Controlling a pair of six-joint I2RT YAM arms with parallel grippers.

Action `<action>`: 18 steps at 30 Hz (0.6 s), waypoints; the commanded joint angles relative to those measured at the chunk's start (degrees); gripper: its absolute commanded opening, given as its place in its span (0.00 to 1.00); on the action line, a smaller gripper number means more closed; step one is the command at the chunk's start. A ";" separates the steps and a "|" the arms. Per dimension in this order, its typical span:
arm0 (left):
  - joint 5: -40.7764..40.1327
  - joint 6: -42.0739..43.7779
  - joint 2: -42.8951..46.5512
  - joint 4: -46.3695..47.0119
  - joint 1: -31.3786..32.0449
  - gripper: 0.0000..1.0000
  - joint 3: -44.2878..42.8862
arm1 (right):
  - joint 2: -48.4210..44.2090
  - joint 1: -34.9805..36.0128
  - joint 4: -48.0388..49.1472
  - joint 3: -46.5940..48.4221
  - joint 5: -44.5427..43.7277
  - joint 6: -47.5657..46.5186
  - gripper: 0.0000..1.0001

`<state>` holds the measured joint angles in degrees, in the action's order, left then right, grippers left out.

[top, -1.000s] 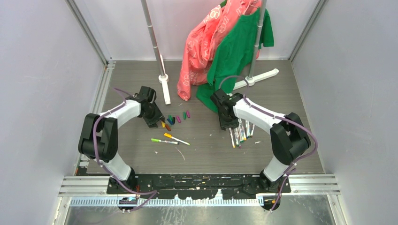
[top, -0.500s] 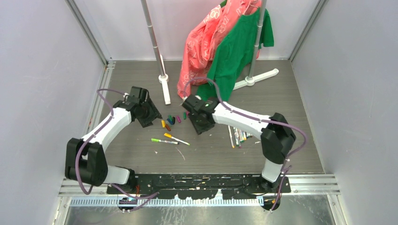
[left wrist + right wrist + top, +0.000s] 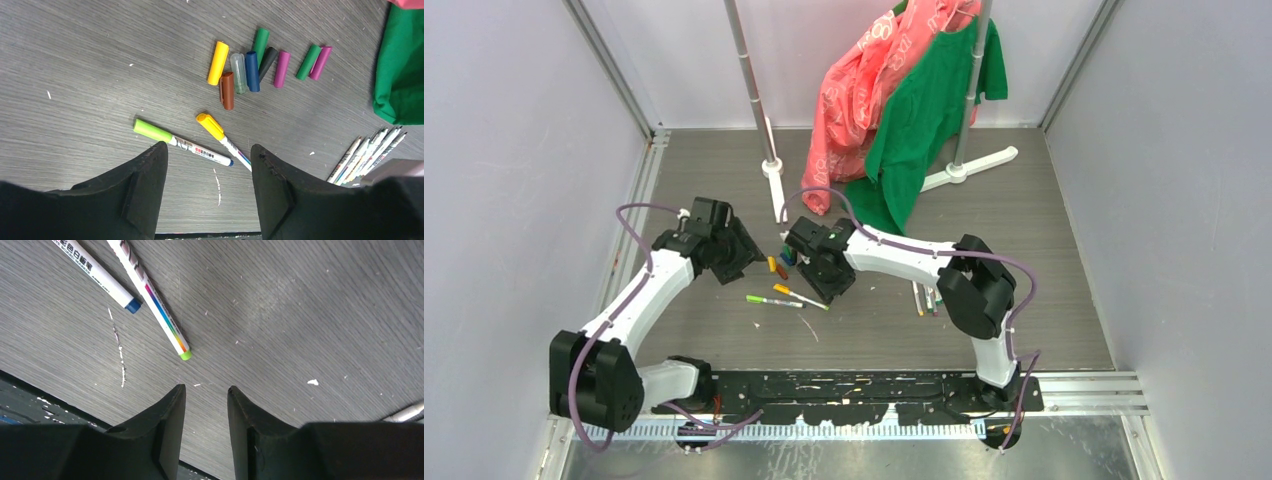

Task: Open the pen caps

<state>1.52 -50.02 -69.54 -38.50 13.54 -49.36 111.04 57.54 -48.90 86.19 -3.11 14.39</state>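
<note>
Two capped pens lie mid-table: a green-capped pen (image 3: 773,300) (image 3: 182,144) and a yellow-capped pen (image 3: 800,296) (image 3: 222,140). Several loose pen caps (image 3: 778,265) lie in a cluster just beyond them, among them a yellow cap (image 3: 218,63), a brown cap (image 3: 227,90) and a blue cap (image 3: 252,71). A bundle of uncapped pens (image 3: 924,298) (image 3: 372,150) lies to the right. My left gripper (image 3: 742,256) (image 3: 209,147) is open and empty, left of the caps. My right gripper (image 3: 828,282) (image 3: 206,387) is open by a narrow gap and empty, right of the caps, above bare table near the two pens' tail ends (image 3: 185,355).
A clothes rack with grey poles (image 3: 752,90) and white feet (image 3: 776,190) stands at the back. A pink garment (image 3: 854,90) and a green garment (image 3: 924,110) (image 3: 400,65) hang from it down to the table. The grey enclosure walls (image 3: 514,200) stand on each side.
My right arm has swung left from the bundle of uncapped pens to the middle, beside the caps. My left arm has risen a little.
</note>
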 commanded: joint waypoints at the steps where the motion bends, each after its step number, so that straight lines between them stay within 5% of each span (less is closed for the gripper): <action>1: 0.33 -1.22 2.67 -0.21 0.00 0.63 0.47 | 1.13 -0.15 2.47 3.42 2.37 -2.90 0.42; 18: 1.61 -3.57 7.98 -2.51 -2.22 0.68 2.63 | 6.13 -0.20 5.08 6.01 8.51 -5.15 0.43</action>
<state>2.31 -52.71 -64.27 -40.14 12.29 -47.31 116.20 57.36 -45.84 88.86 3.46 10.57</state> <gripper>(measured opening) 0.680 0.425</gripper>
